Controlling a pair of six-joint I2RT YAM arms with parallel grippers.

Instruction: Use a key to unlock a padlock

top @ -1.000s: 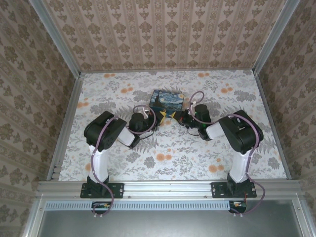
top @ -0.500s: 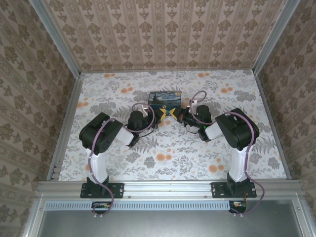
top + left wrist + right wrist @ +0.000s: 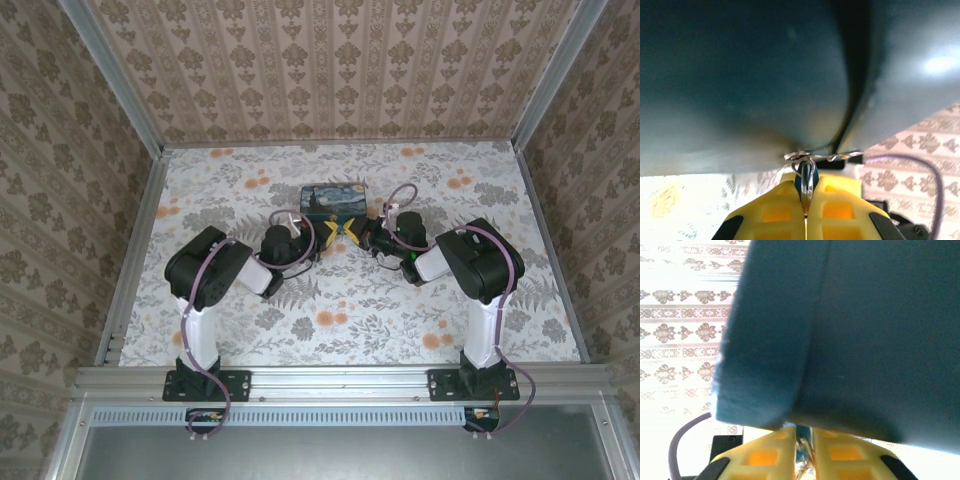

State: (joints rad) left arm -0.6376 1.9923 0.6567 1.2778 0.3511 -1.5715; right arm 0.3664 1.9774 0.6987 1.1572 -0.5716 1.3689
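Note:
My two grippers meet just in front of the blue swirl-painted box [image 3: 336, 199]. The left gripper [image 3: 327, 232] is shut; in the left wrist view its yellow fingers [image 3: 775, 210] pinch a thin shiny blue-backed sliver, apparently the key [image 3: 807, 186], hanging from a wire ring [image 3: 822, 156]. The right gripper [image 3: 353, 231] is slightly open. Its yellow fingers [image 3: 767, 457] are around a small glinting metal piece [image 3: 804, 460], which seems to be the padlock, though it is blurred and mostly hidden. The box's dark blue wall [image 3: 850, 335] looms close over both wrist cameras.
The floral tabletop [image 3: 340, 320] lies open in front of the arms and to both sides. Patterned walls with metal corner rails [image 3: 120, 110] close in the back and sides. A purple cable [image 3: 920, 165] loops at the right of the left wrist view.
The blue box and both grippers have shifted slightly. The left arm's elbow swung a little left and back. The left gripper stays shut; the right one is starting to open.

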